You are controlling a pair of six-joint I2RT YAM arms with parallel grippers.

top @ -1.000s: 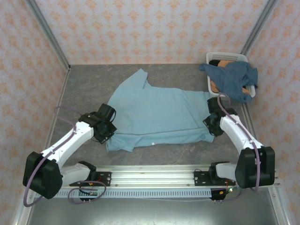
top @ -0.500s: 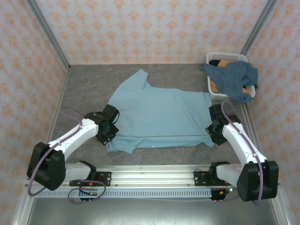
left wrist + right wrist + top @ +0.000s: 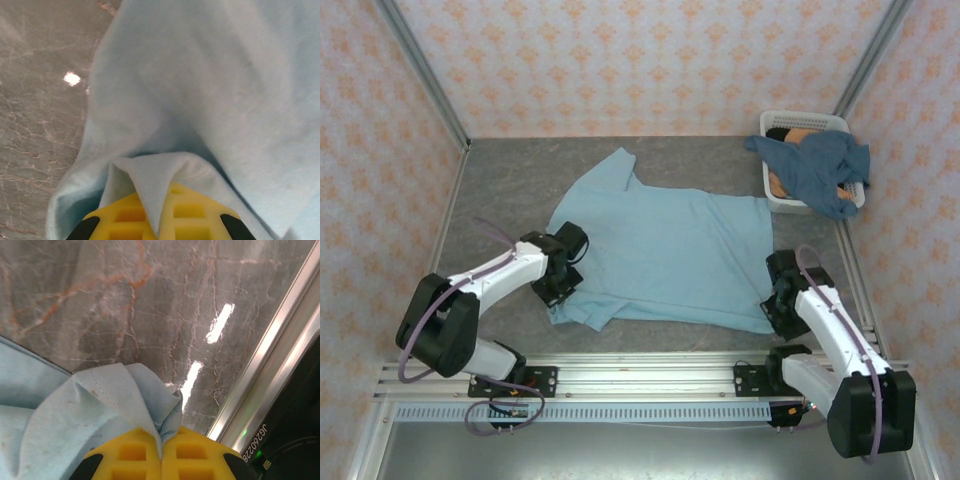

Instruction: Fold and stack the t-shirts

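A light sky-blue t-shirt (image 3: 670, 245) lies spread on the grey table (image 3: 505, 190), one sleeve pointing to the far side. My left gripper (image 3: 563, 283) is shut on the shirt's near-left edge; in the left wrist view the yellow fingers (image 3: 200, 215) pinch a fold of the pale cloth (image 3: 225, 75). My right gripper (image 3: 776, 306) is shut on the near-right hem corner, where the stitched hem (image 3: 75, 415) bunches between the yellow fingers (image 3: 200, 452). A darker dusty-blue t-shirt (image 3: 817, 170) hangs over the basket at the far right.
The white slatted basket (image 3: 798, 120) stands in the far right corner with something tan inside. An aluminium rail (image 3: 640, 370) runs along the near edge, and the metal frame edge (image 3: 280, 360) lies close to my right gripper. Patterned walls enclose the table.
My right gripper has moved toward the near edge, dragging the hem corner with it. My left gripper has shifted right with its fold. Both stayed shut.
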